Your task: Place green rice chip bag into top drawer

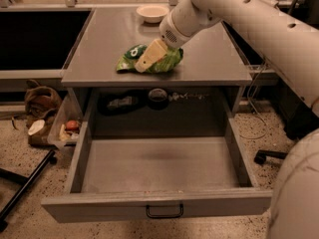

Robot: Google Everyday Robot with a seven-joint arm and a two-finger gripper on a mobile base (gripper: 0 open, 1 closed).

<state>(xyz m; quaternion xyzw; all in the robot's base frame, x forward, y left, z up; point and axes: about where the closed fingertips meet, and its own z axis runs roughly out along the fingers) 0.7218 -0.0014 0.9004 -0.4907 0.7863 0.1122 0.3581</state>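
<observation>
The gripper (144,61) is above the green rice chip bag (168,60), which lies directly under it on the grey counter top (104,39), near the front edge. Whether the gripper is clamped on the bag or not, I cannot tell from where I stand.

I judge the bag to be very light, soft and crinkly, with smooth foil that can slip, and the chips inside can break if it is squeezed hard. The best place to take it is probably a fold or a sealed end, not the puffed middle.

The top drawer (159,166) is pulled out, below the gripper and toward me, and its flat bottom is bare but for some dark things at the back. The way there goes over the front edge of the counter and then down. The drawer's low sides and its front with the dark handle (164,211) leave wide room. A white bowl (152,13) stands beyond the gripper, well apart from the bag and not on this way.
</observation>
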